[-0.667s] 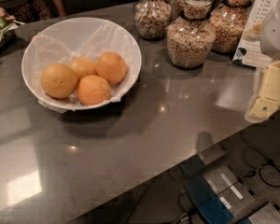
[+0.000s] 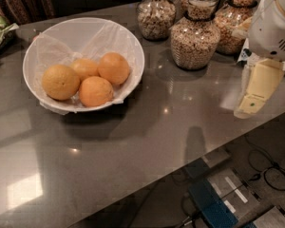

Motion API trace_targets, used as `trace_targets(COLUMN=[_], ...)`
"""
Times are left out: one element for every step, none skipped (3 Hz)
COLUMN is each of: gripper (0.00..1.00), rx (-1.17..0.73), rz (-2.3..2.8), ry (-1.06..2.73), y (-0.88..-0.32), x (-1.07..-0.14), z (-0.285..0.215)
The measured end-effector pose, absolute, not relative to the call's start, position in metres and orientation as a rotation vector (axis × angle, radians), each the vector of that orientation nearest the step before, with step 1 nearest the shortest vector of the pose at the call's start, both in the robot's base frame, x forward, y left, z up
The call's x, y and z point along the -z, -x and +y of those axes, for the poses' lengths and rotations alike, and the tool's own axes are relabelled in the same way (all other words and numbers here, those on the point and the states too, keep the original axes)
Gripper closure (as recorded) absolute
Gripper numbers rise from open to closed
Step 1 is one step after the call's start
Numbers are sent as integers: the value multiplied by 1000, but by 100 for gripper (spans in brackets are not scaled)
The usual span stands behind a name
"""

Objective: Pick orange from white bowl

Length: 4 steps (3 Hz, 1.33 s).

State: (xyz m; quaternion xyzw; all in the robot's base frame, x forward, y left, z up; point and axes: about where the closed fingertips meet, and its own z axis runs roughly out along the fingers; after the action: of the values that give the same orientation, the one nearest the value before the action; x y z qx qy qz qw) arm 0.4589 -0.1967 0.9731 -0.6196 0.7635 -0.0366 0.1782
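Gripper (image 2: pixel 251 101) hangs at the far right of the view, over the near right edge of the grey countertop (image 2: pixel 147 141), tilted, tip pointing down and left. It is fully open. It holds nothing that I can see. My arm's white housing (image 2: pixel 275 25) sits just above it.

White bowl (image 2: pixel 128 37): well to the left of the gripper and a little farther back, paper-lined, standing on the counter. The orange (image 2: pixel 113 68) lies on the bowl's right side, the fruit nearest the gripper. It touches a front orange (image 2: pixel 95 91) and a smaller pale orange (image 2: pixel 84 68) behind. A larger yellow orange (image 2: pixel 60 81) lies farthest left.

Between the gripper and the bowl: bare counter. The bowl's right rim rises beside the orange.

Behind and left of the gripper: a big grain jar (image 2: pixel 194 39), near. A second jar (image 2: pixel 156 15) stands beyond it toward the bowl; a third jar (image 2: pixel 232 20) is partly hidden behind my arm.

Far left edge: a green packet (image 2: pixel 0 32). Below the gripper, off the counter: floor cables (image 2: pixel 270 170) and a blue box (image 2: pixel 213 205).
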Motion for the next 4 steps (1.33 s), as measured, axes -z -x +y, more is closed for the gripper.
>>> trace_targets(gripper=[0,0,0,0], rx=[96,39,40,86], rz=[2024,1930,1928,1840], ry=[1825,1860,1861,1899], y=[-491,-525,-525,-541], x=[-968,-962,-962,-973], z=[-162,-128,-128,-113])
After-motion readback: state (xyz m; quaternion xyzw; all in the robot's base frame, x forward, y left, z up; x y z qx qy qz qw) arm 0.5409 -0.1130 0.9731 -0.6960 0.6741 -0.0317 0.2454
